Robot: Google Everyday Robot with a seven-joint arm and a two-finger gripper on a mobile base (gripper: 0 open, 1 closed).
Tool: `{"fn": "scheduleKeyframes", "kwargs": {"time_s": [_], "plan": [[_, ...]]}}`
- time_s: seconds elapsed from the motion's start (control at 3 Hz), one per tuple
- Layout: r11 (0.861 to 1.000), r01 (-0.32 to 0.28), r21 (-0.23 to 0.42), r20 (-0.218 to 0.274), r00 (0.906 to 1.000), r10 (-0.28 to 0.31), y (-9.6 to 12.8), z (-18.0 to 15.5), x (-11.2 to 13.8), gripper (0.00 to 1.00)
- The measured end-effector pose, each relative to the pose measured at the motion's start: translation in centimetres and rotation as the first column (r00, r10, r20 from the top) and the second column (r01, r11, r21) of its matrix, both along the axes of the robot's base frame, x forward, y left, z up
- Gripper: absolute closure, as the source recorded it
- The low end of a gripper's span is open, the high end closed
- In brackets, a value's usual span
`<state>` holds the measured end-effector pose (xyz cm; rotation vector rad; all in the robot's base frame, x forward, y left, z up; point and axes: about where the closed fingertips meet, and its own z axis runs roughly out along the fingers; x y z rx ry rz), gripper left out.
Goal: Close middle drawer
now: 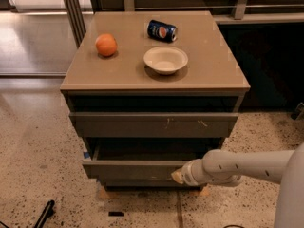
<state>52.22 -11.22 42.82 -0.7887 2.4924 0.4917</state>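
middle drawer (135,169) partly open, gripper (178,176) at its front's right part

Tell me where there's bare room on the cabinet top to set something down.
Bare: the cabinet top right of the bowl and can, and its front-left corner by the orange. Crowded: centre-back, where can and bowl sit close. The tool is low, at the middle drawer front.

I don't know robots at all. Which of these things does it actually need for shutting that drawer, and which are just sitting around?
Part of the job:
- middle drawer, standing partly open
- end effector, at the right part of that drawer's front panel

Just lying about:
- orange, soda can on its side, and bowl, all on the cabinet top
- upper drawer front
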Motion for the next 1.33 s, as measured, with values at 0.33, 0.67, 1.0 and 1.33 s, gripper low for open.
{"fn": "scheduleKeyframes", "kwargs": {"time_s": [0.33, 0.67, 1.0, 1.33], "plan": [[1.0, -0.015, -0.008, 0.0, 0.9999, 0.015, 0.9, -0.7, 1.8, 1.0], [1.0, -0.004, -0.029, 0.015, 0.9999, 0.004, 1.4, -1.0, 3.5, 1.0], [0.998, 0.042, -0.052, 0.037, 0.9985, -0.04, 1.1, -0.9, 5.3, 1.0], [0.993, 0.099, -0.066, 0.078, 0.9925, -0.094, 0.5, -0.4, 6.9, 1.0]]}}
